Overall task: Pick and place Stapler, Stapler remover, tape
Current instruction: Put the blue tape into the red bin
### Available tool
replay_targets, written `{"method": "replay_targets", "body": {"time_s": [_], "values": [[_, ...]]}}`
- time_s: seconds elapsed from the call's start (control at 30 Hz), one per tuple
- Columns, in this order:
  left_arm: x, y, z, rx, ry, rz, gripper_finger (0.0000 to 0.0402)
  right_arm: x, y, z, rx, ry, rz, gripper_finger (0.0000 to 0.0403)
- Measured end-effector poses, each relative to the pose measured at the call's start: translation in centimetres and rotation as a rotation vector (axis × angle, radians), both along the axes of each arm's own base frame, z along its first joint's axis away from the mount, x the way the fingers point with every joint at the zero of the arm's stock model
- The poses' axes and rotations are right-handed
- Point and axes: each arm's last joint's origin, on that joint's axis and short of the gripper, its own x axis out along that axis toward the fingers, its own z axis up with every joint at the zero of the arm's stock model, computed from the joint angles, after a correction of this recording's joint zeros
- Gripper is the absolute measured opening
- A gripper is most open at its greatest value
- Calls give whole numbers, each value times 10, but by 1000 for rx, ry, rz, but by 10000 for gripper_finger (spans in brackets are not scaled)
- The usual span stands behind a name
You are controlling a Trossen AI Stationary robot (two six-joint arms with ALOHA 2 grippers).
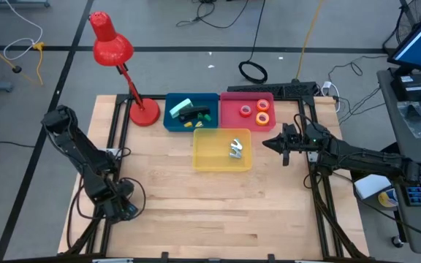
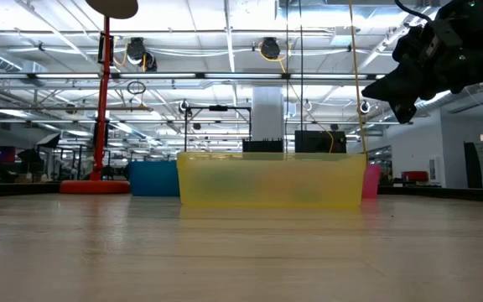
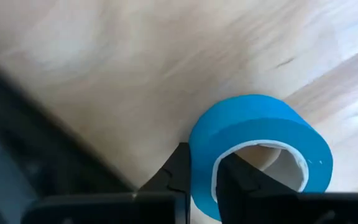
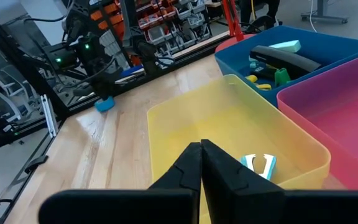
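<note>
Now, your left gripper [image 3: 199, 180] sits low at the bench's [image 1: 167, 190] near-left corner, clenched on the blue tape roll's [image 3: 260, 146] wall. Farther off, right gripper [image 1: 286, 149] hangs clamped empty beside the yellow bin [image 1: 209, 157] w/ the staple remover [image 1: 236, 148]; orange rolls [image 1: 262, 110] in the pink bin [image 1: 232, 117].

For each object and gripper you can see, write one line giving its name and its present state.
left gripper, shut on blue tape
blue tape, flat on the table, wall pinched
right gripper, shut, empty, beside yellow bin
yellow bin, holds a staple remover
pink bin, holds three tape rolls
blue bin, holds a stapler
</note>
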Motion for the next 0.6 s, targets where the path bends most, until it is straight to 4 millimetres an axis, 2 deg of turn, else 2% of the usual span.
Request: {"method": "replay_targets", "body": {"time_s": [0.07,0.17,0.37,0.5,0.6], "values": [[6,-2,4,-16,-44,26,38,0,0,0,0,0,0,1],[20,-6,16,-58,-197,83,41,0,0,0,0,0,2,2],[61,-4,45,-65,-741,281,40,0,0,1,-3,-7,2,2],[94,9,66,-54,-1015,350,40,0,0,1,-5,-13,3,2],[118,25,81,-20,-1182,365,40,1,0,3,-11,-29,3,4]]}}
